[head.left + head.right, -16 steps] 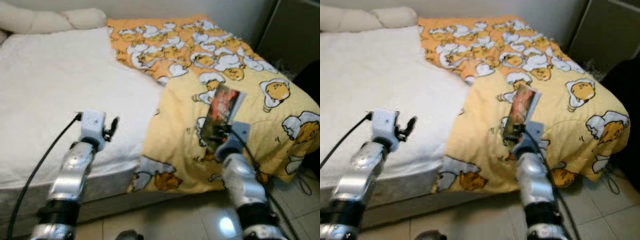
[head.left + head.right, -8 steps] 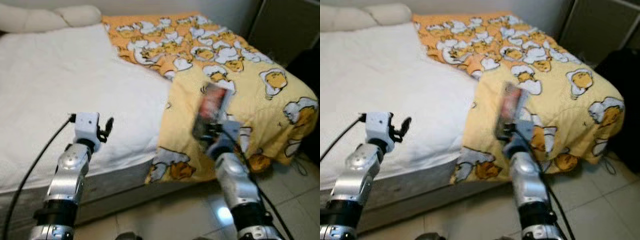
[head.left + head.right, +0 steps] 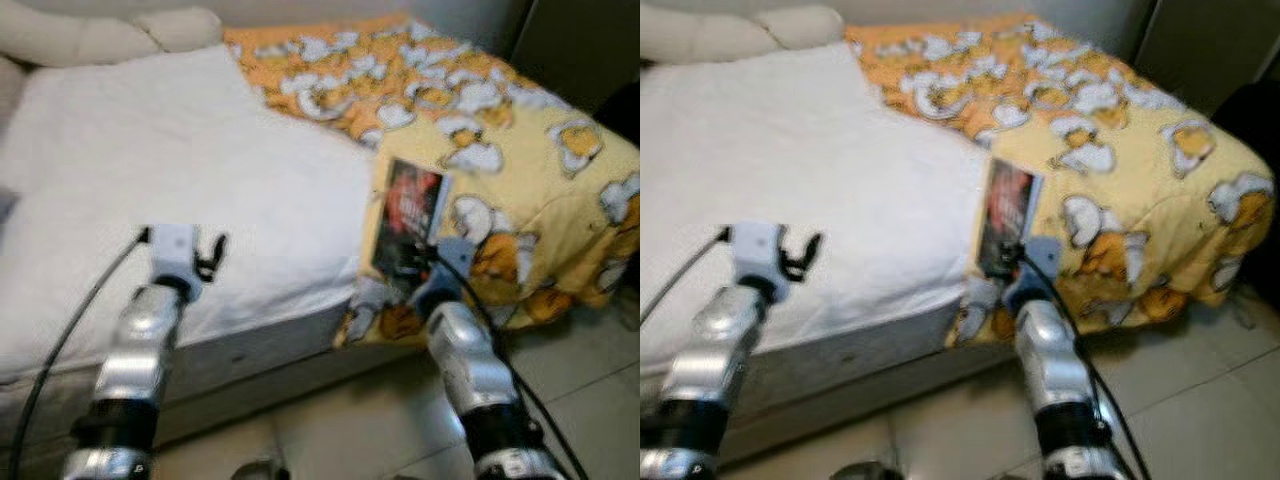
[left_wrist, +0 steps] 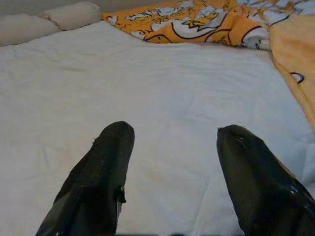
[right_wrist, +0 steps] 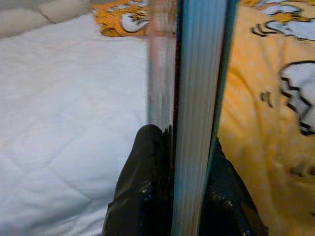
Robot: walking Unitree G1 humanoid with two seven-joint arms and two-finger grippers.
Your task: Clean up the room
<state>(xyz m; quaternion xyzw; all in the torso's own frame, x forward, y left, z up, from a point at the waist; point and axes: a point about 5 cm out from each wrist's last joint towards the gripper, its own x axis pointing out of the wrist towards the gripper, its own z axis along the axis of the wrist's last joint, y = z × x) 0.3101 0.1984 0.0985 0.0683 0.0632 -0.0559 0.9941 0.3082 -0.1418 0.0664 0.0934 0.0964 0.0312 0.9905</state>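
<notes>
Compared with one second ago, the whole scene has shifted to the right in the head views, so the camera has turned; both arms keep nearly the same pose, and the book is held more upright and sharper than half a second ago.

Jaws of the right gripper (image 5: 189, 196) are closed narrowly on the lower edge of the thin book with a dark red and black cover (image 3: 408, 215). In the right wrist view the black fingers (image 5: 142, 191) press on both sides of the book, whose pale page edges (image 5: 197, 98) run straight up between them. The book stands almost upright in the air, above the near edge of the bed, just where the white sheet meets the yellow blanket.

Jaws of the left gripper (image 4: 172, 172) stand wide apart and hold nothing. Its two black fingers (image 4: 101, 177) hover over the white quilted mattress cover (image 4: 147, 88), near the front edge of the bed on the left side.

Further out, the yellow and orange blanket with white and yellow cartoon figures (image 3: 520, 160) covers the right part of the bed and hangs down over the near right corner. Cream long pillows (image 3: 110, 30) lie at the far left end. A light tiled floor (image 3: 380, 420) is in front of the bed, and a black cable (image 3: 70, 330) runs along the left arm.
</notes>
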